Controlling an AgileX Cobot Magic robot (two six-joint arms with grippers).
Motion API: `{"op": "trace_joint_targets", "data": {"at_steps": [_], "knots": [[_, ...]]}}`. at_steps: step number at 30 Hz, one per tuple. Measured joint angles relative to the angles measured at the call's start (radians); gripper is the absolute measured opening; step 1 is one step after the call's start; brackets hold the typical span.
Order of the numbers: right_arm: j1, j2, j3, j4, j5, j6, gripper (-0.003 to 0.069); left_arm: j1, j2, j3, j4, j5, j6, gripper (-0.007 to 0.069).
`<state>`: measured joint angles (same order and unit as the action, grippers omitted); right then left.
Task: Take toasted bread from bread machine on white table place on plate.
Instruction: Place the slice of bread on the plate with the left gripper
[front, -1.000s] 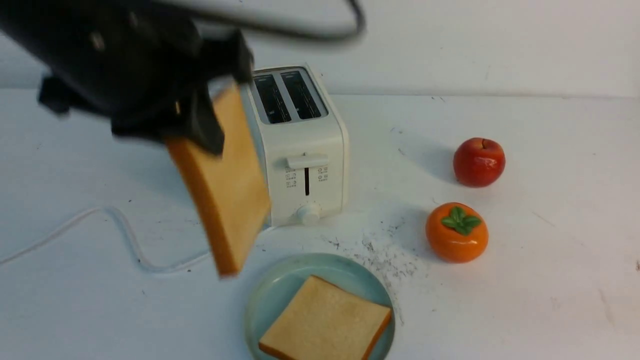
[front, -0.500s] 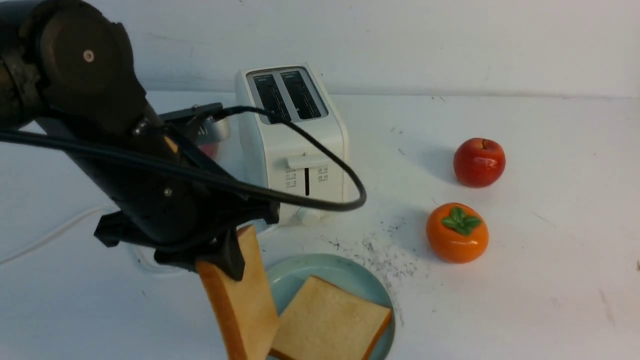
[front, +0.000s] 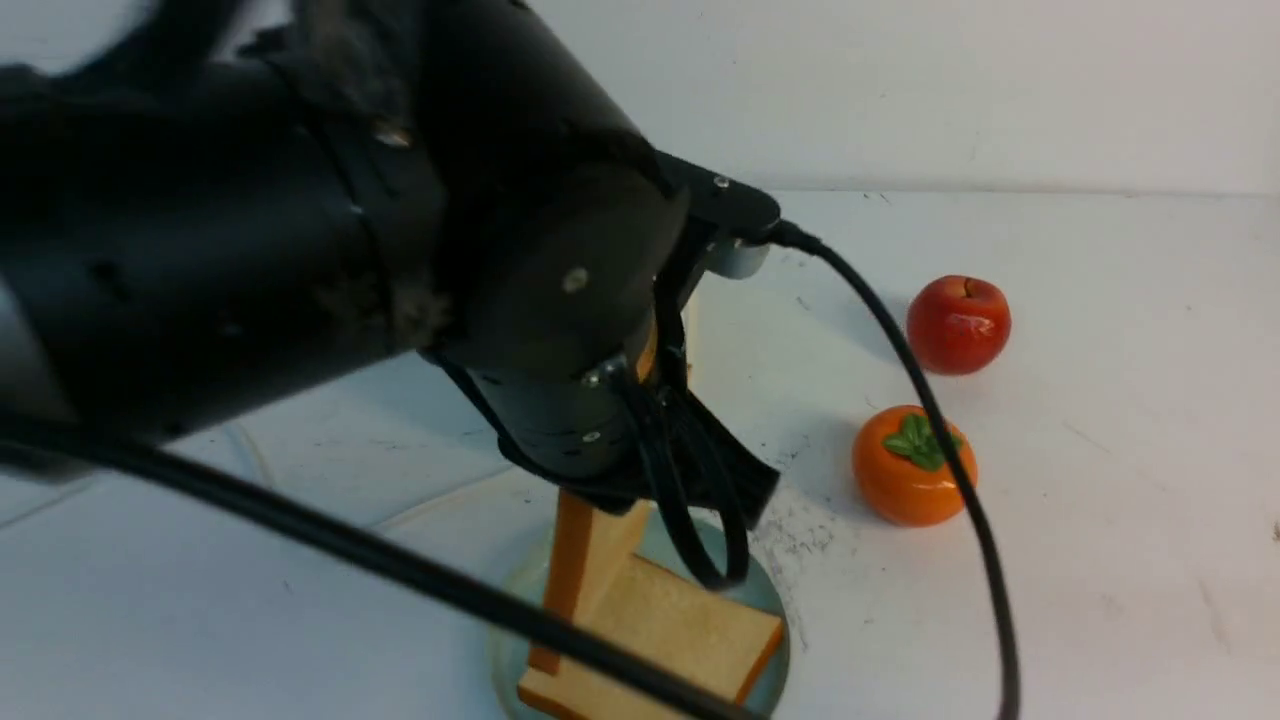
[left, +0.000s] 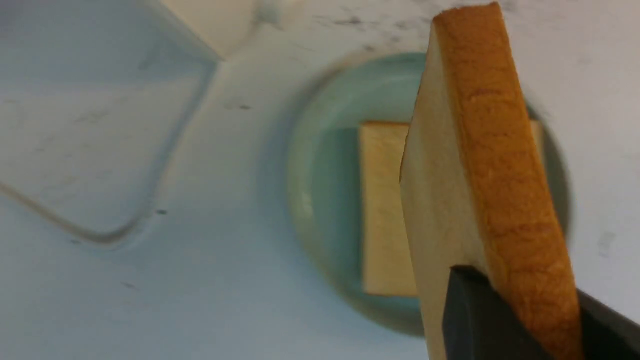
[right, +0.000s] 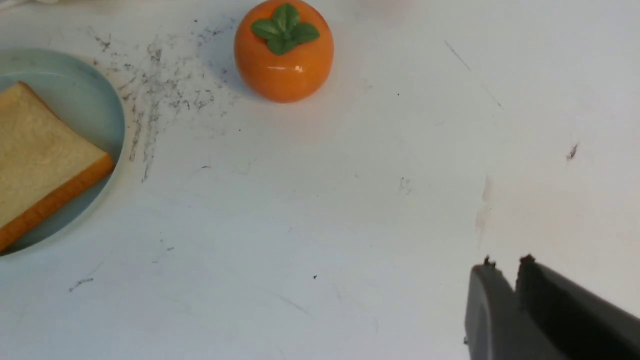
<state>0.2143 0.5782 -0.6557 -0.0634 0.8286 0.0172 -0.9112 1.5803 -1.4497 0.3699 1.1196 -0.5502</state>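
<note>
My left gripper (left: 525, 295) is shut on one slice of toasted bread (left: 480, 150), gripping it across its two faces. That slice (front: 580, 560) stands on edge over the pale blue-green plate (front: 768, 588), its lower corner down at the plate's left side. A second slice (front: 680, 620) lies flat on the plate (left: 320, 190). My left arm hides nearly all of the bread machine in the front view; only a corner of the bread machine (left: 215, 20) shows. My right gripper (right: 505, 262) hangs slightly open and empty over the white table (right: 350, 200), to the right of the plate.
A red apple (front: 958, 323) and an orange persimmon (front: 913, 463) sit on the table to the right of the plate. The toaster's white cord (left: 100, 235) loops on the table to the left. A black cable (front: 960, 480) from my arm hangs in front of the persimmon.
My left arm has swung right and down with the slice, from beside the toaster to over the plate. The arm now blocks the toaster in the front view.
</note>
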Motion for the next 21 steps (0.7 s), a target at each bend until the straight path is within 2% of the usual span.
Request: {"op": "trace_joint_targets", "data": {"at_steps": [6,11,21], "knots": [[0.0,0.0,0.0,0.0,0.001,0.0,0.0085,0.0,0.125,0.0,0.107,-0.07,-0.047,0.0088],[0.0,0.0,0.0,0.002,0.001,0.0,0.0085,0.0,0.205,0.0,0.114,-0.123,-0.048,0.0088],[0.0,0.0,0.0,0.003,0.001,0.0,0.0089,0.0,0.247,-0.005,0.122,-0.132,-0.05,0.0088]]}}
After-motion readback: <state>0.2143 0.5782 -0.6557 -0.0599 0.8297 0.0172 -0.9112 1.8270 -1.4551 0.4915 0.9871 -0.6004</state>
